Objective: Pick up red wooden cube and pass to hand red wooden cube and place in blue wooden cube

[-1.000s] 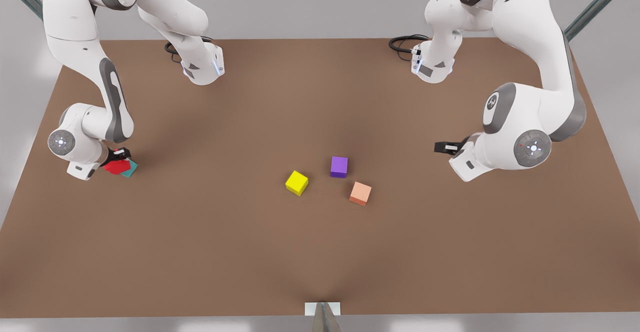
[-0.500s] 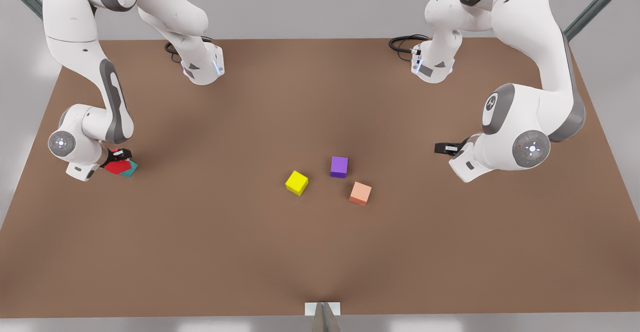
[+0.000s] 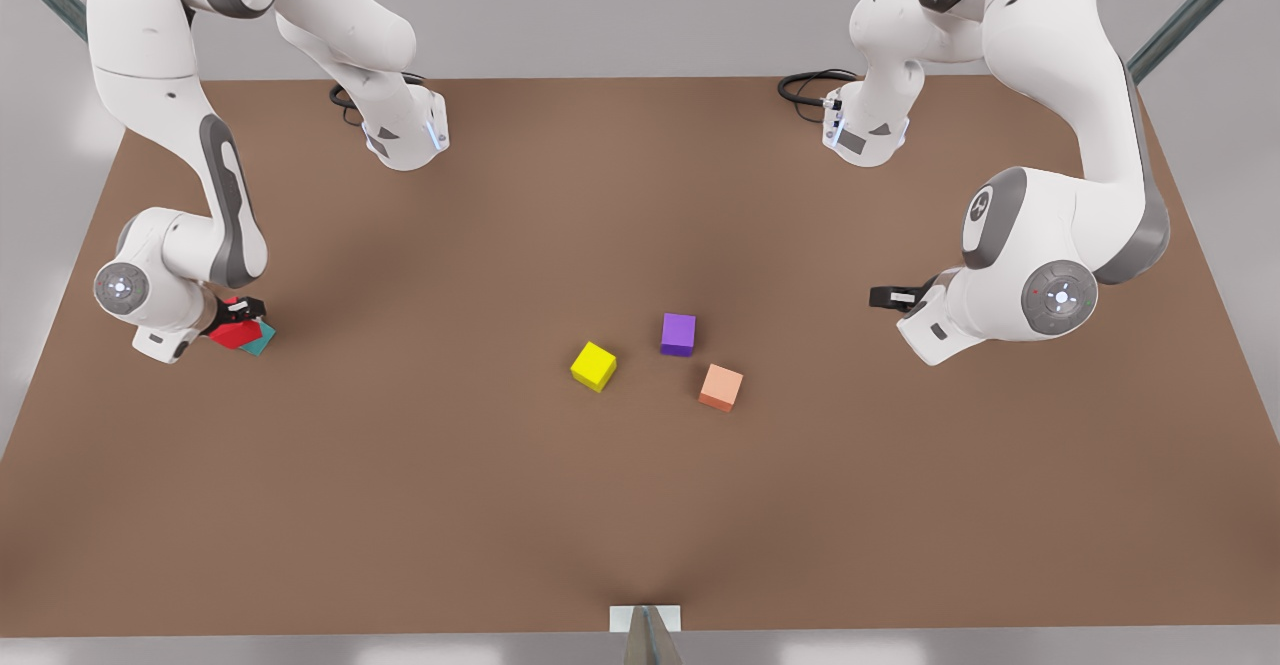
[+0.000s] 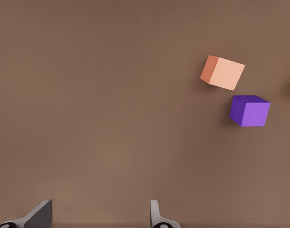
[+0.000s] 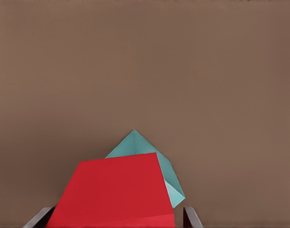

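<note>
Squarely, right tool (image 3: 240, 317) grips plain-faced red wooden cube (image 5: 114, 192).

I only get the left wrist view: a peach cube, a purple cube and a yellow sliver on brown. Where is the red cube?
Observer: At the front view's left, the right gripper is shut on the red cube.
Operator: Is the blue one anywhere near?
Observer: Yes. The blue cube sits right under the red one, partly covered by it. Whether they touch I cannot tell.
Operator: And the arm my camera rides on?
Observer: The left gripper waits at the front view's right, well apart from the peach cube.
</note>
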